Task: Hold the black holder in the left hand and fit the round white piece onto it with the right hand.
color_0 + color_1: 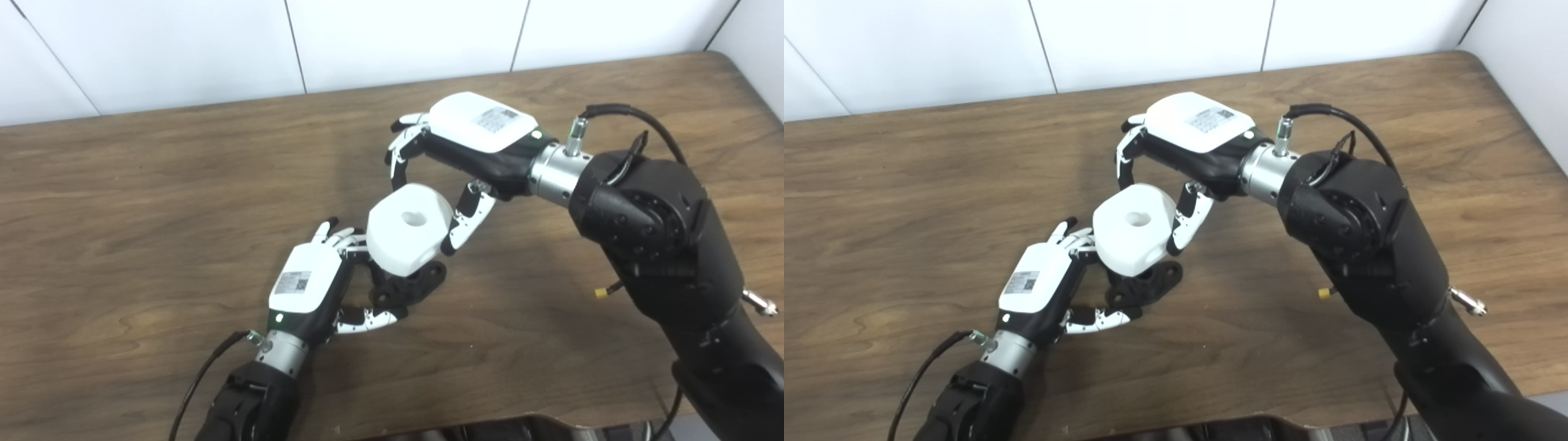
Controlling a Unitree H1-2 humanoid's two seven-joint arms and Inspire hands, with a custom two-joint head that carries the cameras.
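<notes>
Two hands meet over our brown wooden table [153, 202]; our left hand [312, 285] comes up from the near edge and has its fingers and thumb curled around the black plastic holder with its flat, holed base [407, 285], which sits just beyond its fingertips and low over the wood; whether the base touches the table we cannot tell; our right hand [465, 153] reaches in from the far right side and grips the round white plastic piece with a hole in its top face [409, 229], its fingers [401, 150] arched over the far side and its thumb [467, 220] pressed against the near right side; the white piece lies on the near side of the right palm and directly above the holder, tilted a little, its lower edge hiding the holder's upper part, so we cannot tell whether it is seated; the white piece also touches, or nearly touches, the left hand's fingertips [334, 236]; a black cable [637, 119] loops from the right wrist back to the forearm.
</notes>
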